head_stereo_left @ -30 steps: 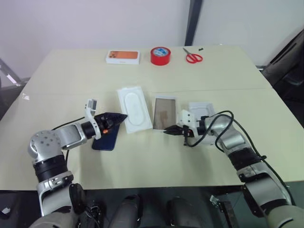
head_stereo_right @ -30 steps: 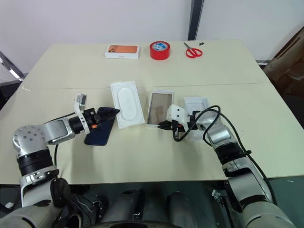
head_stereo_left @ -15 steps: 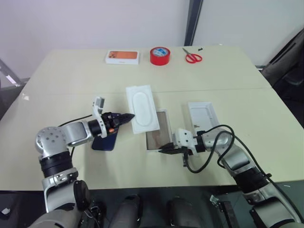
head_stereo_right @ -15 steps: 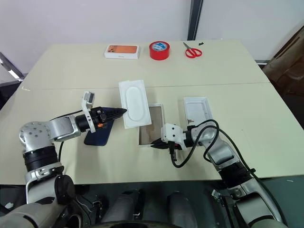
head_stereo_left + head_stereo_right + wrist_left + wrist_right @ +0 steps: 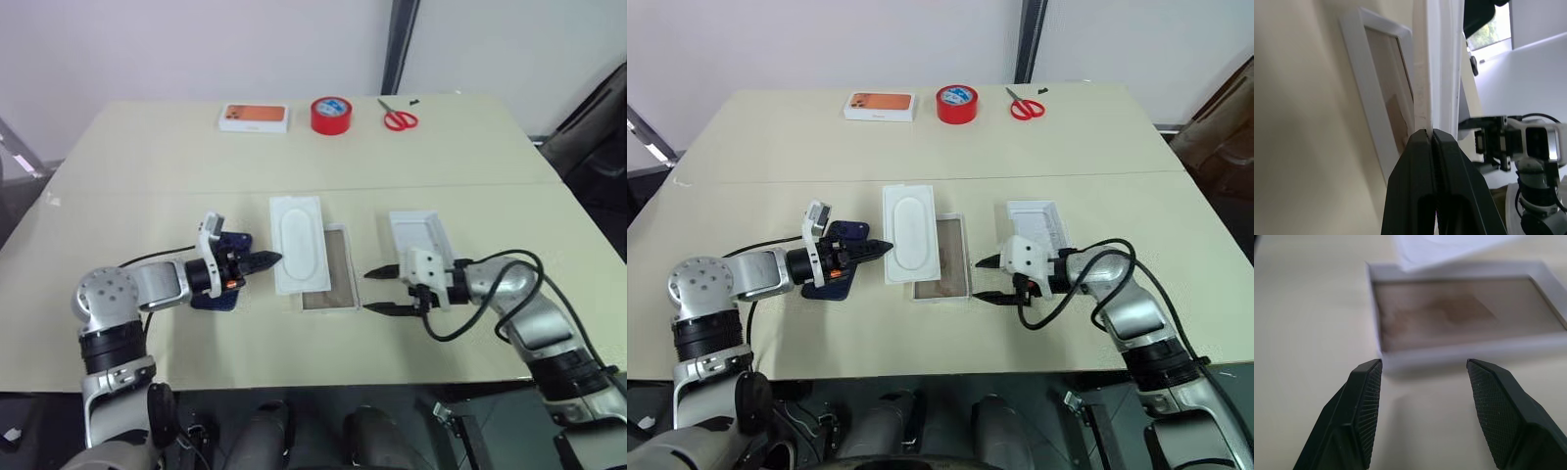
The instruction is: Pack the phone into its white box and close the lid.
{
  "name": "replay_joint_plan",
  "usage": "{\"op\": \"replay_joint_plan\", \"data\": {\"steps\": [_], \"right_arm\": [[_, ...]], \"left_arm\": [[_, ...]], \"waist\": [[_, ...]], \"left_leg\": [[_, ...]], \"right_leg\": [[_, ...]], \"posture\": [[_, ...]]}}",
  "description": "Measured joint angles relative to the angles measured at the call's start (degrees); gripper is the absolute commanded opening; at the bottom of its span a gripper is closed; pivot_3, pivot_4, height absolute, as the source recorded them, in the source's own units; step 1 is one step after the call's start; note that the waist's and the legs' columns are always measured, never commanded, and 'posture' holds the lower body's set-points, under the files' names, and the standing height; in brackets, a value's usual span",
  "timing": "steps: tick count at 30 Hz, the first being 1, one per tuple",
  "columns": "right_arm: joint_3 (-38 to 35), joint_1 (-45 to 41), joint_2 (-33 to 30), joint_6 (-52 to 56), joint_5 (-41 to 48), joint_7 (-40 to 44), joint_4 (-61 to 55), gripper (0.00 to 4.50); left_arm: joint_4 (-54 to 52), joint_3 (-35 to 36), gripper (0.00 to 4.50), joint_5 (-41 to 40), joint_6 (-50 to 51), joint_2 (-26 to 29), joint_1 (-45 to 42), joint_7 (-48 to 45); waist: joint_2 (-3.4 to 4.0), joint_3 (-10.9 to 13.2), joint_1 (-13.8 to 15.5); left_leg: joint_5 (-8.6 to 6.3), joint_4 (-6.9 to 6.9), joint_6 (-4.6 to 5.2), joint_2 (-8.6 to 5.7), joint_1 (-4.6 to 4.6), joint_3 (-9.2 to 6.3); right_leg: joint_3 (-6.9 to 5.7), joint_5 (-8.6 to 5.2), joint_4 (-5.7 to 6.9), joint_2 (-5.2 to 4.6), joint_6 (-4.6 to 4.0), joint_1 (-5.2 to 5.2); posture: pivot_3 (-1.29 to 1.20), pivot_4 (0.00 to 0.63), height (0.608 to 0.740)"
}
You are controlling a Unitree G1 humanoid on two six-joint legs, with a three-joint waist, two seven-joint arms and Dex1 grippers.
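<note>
— While your left pincer (image 5: 271,258) is clamped shut on the edge of that thin white insert with the oval recess (image 5: 296,241), watch where the insert hangs: it overlaps the far-left side of the shallow white tray with the tan-brown floor (image 5: 331,279), the white box you mean to fill.

— And the right one?

— Your right pincer (image 5: 381,291) stands well open with nothing in it, just beside the tray's right wall. Nudge that wall and the light tray will likely skate across the pale worktop (image 5: 147,166).

— Where's the phone?

— The slim dark navy phone (image 5: 840,257) lies flat under your left wrist, partly hidden. Dragging the insert back could sweep it along. The deeper white lid shell (image 5: 421,236) sits open side up beyond the right pincer; your forearm cable could catch it.
</note>
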Motion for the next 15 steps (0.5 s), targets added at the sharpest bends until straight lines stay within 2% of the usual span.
{"op": "replay_joint_plan", "data": {"steps": [2,7,11,15], "right_arm": [[-1.30,-0.49,0.15,-0.19,-0.08,-1.77,1.59,2.87],[-1.86,-1.95,0.95,-1.30,-0.18,-4.01,2.35,2.87],[-1.84,-2.52,1.21,-2.33,-0.66,-4.76,3.47,2.93],[-1.79,-2.84,1.52,-3.17,-0.71,-5.16,4.59,2.93]], "left_arm": [[-0.28,-0.73,0.00,-0.04,-0.06,-2.40,0.36,0.89],[-0.74,-0.76,0.00,-0.04,-0.13,-4.42,0.30,2.54],[-1.55,-0.82,1.40,-0.02,-0.11,-4.47,0.47,3.23],[-1.60,-1.35,3.41,0.20,-0.27,-4.31,0.52,3.37]], "waist": [[-0.01,0.01,0.03],[-0.01,0.01,0.01],[-0.02,0.01,0.10],[-0.02,0.01,0.05]], "left_leg": [[0.01,0.00,-0.01,0.00,0.00,0.00],[0.09,0.00,-0.15,0.00,0.00,0.01],[0.13,0.02,-0.22,-0.01,0.00,0.01],[0.14,0.02,-0.23,-0.01,0.00,0.01]], "right_leg": [[0.00,0.00,0.00,0.00,0.00,-0.01],[0.00,0.00,0.00,0.01,0.00,0.00],[-0.01,0.00,0.00,0.01,0.00,0.02],[-0.01,0.00,0.00,0.01,0.00,0.01]], "posture": [[0.00,0.150,0.734],[0.00,0.150,0.734],[0.00,0.150,0.734],[0.00,0.150,0.734]]}}
